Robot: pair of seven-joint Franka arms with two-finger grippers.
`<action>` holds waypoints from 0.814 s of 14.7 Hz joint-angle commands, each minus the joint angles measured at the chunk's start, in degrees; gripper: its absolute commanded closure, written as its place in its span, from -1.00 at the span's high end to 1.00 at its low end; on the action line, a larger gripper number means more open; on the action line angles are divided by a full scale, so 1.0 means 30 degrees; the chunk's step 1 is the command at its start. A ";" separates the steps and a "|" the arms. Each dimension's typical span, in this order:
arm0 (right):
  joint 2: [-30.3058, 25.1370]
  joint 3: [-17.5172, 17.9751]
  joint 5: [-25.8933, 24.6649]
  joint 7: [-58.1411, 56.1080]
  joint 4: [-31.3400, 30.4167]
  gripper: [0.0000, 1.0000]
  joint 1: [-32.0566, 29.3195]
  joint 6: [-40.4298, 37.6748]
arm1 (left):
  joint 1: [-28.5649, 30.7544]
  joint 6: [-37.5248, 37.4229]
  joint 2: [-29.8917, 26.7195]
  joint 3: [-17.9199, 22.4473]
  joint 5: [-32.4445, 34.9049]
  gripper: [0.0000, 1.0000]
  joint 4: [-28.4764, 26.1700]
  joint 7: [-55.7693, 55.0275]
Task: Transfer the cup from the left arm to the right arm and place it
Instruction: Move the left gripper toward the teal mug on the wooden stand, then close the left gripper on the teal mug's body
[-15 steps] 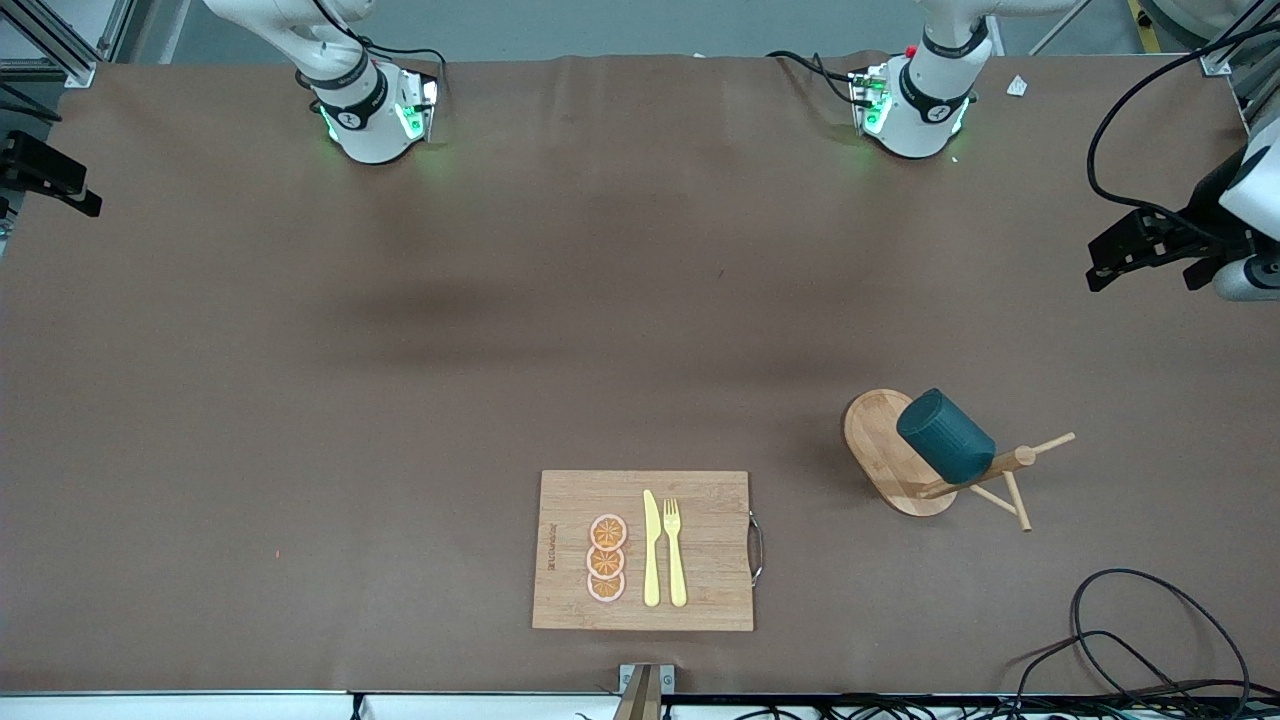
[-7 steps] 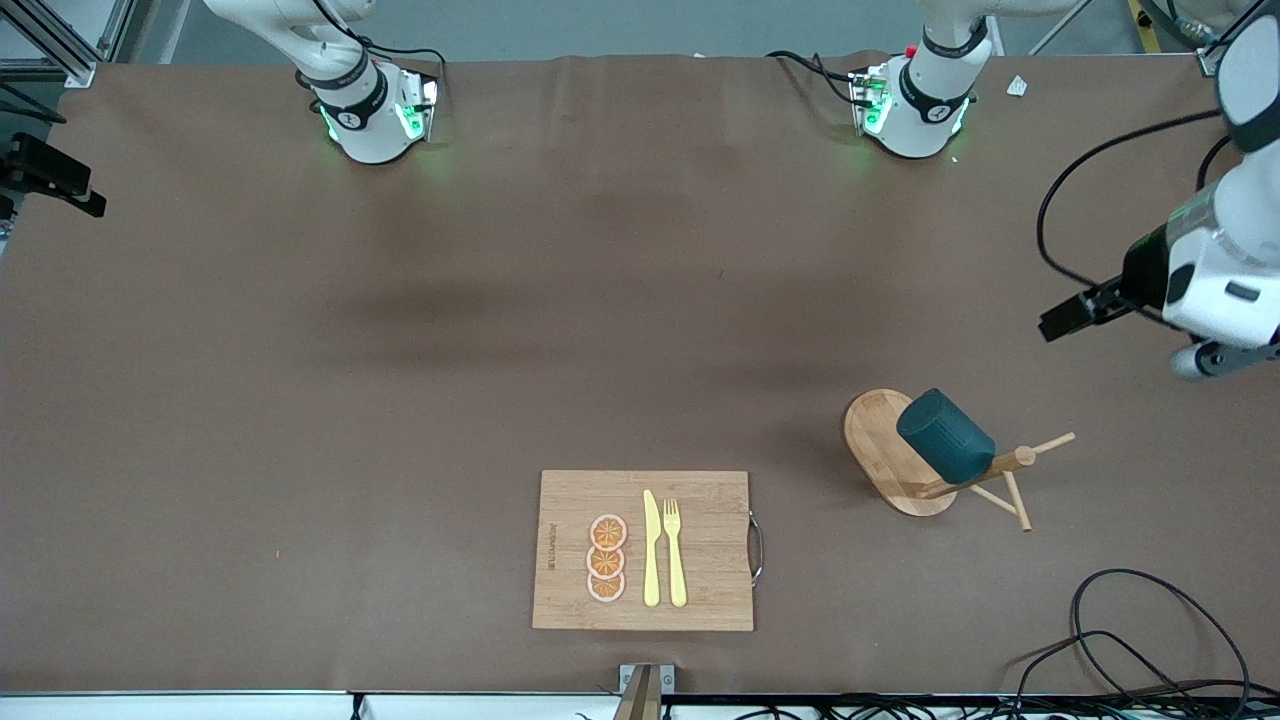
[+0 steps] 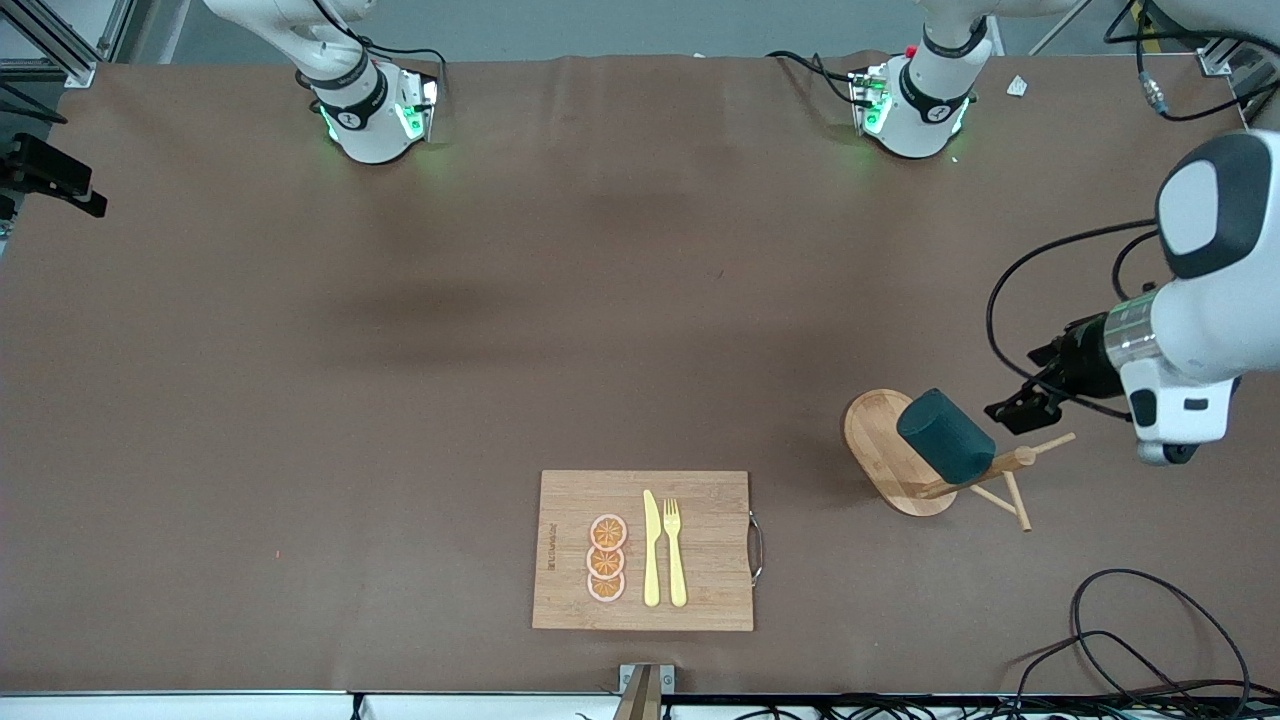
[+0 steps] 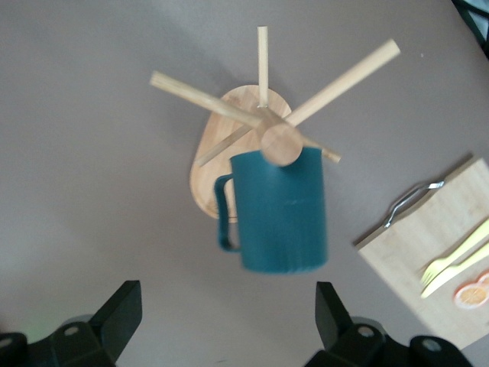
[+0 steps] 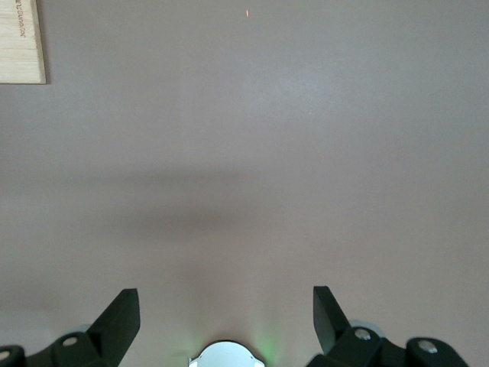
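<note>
The dark teal ribbed cup [image 3: 945,436] hangs on a peg of a wooden mug tree [image 3: 876,440]. The tree stands toward the left arm's end of the table. My left gripper [image 3: 1008,413] is in the air just beside the tree's top pegs, a short way from the cup. In the left wrist view the cup [image 4: 279,210] hangs ahead of the left gripper [image 4: 227,306], its handle [image 4: 224,214] to one side. The fingers are wide open and empty. My right gripper [image 5: 225,306] is open and empty, high over bare table by its own base. It shows at the left edge of the front view.
A wooden cutting board [image 3: 700,500] lies near the table's front edge, with a yellow knife [image 3: 651,548], a yellow fork [image 3: 675,550] and orange slices [image 3: 606,558] on it. Loose black cables [image 3: 1140,630] lie at the front corner at the left arm's end.
My left arm has swung in from the table's edge and down toward the mug tree, bringing its gripper close to the cup. The cup has not moved.
</note>
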 commanded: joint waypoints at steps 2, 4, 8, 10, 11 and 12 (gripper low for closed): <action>-0.0285 0.0109 0.0054 0.0015 -0.0340 1.00 -0.0072 0.0080 | 0.0078 0.0737 0.1712 0.0014 -0.0906 1.00 0.0819 -0.1541; -0.0285 0.0109 0.0054 0.0014 -0.0340 1.00 -0.0072 0.0080 | 0.0107 0.1322 0.2270 0.0014 -0.1228 1.00 0.0791 -0.1573; -0.0285 0.0109 0.0054 0.0014 -0.0340 1.00 -0.0072 0.0080 | 0.0107 0.1646 0.2946 -0.0015 -0.1347 1.00 0.0820 -0.1485; -0.0285 0.0109 0.0054 0.0014 -0.0340 1.00 -0.0043 0.0080 | 0.0107 0.2084 0.3151 -0.0015 -0.1405 1.00 0.0790 -0.1456; -0.0285 0.0109 0.0054 0.0014 -0.0340 1.00 -0.0072 0.0080 | 0.0107 0.2144 0.3326 -0.0015 -0.1463 1.00 0.0790 -0.1427; -0.0285 0.0109 0.0054 0.0014 -0.0340 1.00 -0.0072 0.0080 | 0.0107 0.2232 0.3415 -0.0015 -0.1464 1.00 0.0790 -0.1426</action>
